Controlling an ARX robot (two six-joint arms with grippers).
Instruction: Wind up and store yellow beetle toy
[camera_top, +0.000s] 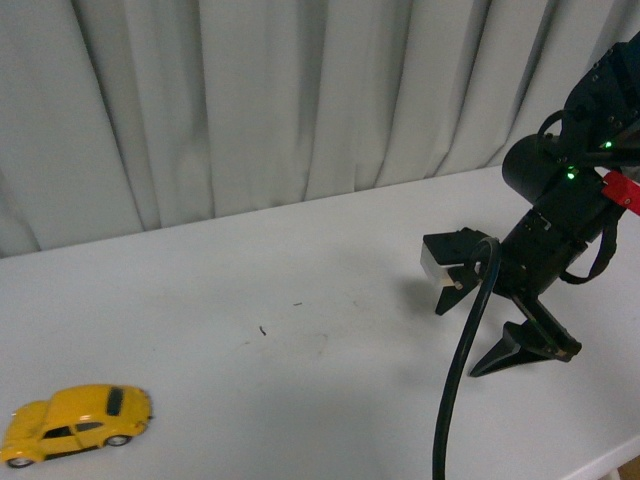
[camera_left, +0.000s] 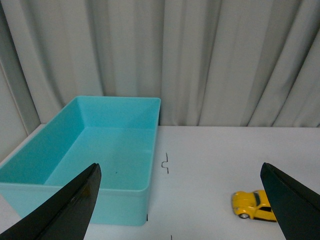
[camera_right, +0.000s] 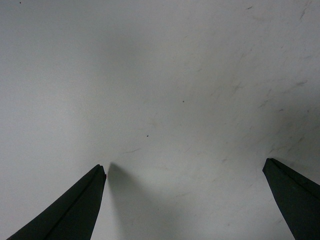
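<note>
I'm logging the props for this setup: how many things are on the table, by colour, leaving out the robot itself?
Yellow, the yellow beetle toy: 1
Teal, the teal bin: 1
Total: 2

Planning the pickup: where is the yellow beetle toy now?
The yellow beetle toy sits on the white table at the front view's near left, far from the right gripper; the left wrist view shows it apart from the teal bin.

Counted one yellow beetle toy (camera_top: 76, 424), one turquoise bin (camera_left: 75, 200), one white table (camera_top: 300, 270), one grey curtain (camera_top: 250, 100). I saw two grippers: left gripper (camera_left: 180, 167), right gripper (camera_right: 185, 165).
</note>
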